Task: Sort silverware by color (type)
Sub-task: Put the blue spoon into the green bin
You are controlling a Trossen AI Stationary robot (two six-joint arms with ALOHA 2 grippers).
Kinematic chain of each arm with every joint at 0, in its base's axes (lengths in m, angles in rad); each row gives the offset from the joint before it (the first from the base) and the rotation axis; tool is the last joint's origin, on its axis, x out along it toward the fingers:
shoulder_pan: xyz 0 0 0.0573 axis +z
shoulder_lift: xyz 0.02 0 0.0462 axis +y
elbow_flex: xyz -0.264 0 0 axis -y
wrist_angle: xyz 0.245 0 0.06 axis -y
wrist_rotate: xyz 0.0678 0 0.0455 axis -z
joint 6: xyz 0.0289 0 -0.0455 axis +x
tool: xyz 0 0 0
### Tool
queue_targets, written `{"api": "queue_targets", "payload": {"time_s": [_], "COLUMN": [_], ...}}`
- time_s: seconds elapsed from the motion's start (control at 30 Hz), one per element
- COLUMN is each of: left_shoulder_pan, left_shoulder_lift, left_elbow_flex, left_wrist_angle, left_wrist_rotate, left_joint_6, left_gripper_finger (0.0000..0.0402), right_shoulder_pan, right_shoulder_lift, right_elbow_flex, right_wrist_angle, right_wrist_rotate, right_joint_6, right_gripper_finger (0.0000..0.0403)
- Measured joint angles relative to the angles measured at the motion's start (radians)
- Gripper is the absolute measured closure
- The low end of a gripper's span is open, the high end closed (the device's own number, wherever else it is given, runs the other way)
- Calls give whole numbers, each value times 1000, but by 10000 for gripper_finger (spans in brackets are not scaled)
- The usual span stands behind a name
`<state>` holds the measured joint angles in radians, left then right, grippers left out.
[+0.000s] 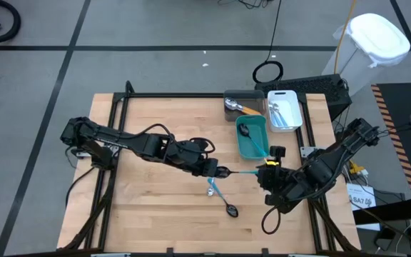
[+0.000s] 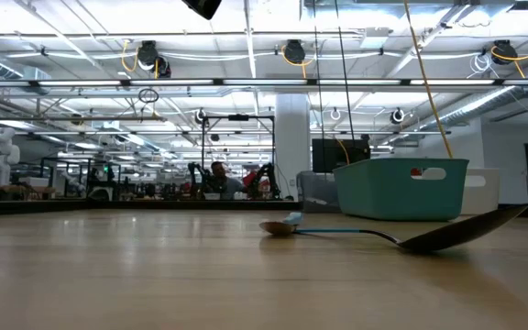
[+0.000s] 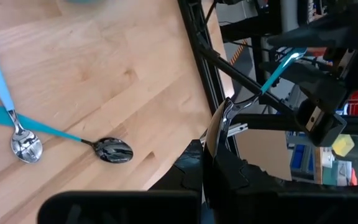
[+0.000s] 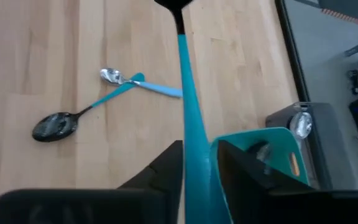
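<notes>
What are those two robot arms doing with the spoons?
They are sorting cutlery into bins. A teal-handled spoon hangs between the two hands above the table: the left hand pinches its bowl end, and the right hand is around the handle, a hand-over by the look of it. Two more spoons lie crossed on the table. The teal bin already holds one.

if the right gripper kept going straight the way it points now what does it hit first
Probably the left gripper. The right gripper faces it across the teal-handled spoon that both seem to hold, one at each end. Depth is hard to judge, but nothing else shows between them.
</notes>
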<state>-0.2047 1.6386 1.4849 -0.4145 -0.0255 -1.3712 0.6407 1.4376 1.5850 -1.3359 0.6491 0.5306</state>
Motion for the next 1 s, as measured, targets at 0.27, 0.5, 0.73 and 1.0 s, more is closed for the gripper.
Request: {"api": "queue_targets", "payload": {"time_s": [0.27,0.5,0.73,1.0], "left_shoulder_pan": [1,2,0,-2], "left_shoulder_lift": [0,0,-2,-2], "left_elbow_flex": [0,-1,-1,-1], "left_wrist_angle": [-2,-8,10,21], "left_wrist_rotate": [24,73,58,8], "left_joint_6": [16,19,43,41], "left_gripper_finger": [396,396,325,217], "right_shoulder_pan": [0,1,1,0], "right_shoulder_lift": [5,21,22,23], "right_elbow_flex": [0,0,0,-1], "right_wrist_angle": [32,56,65,64], "right_wrist_rotate": [-56,-59,-76,-132], "right_joint_6": [4,33,40,39], "right_gripper_finger": [350,350,350,350]}}
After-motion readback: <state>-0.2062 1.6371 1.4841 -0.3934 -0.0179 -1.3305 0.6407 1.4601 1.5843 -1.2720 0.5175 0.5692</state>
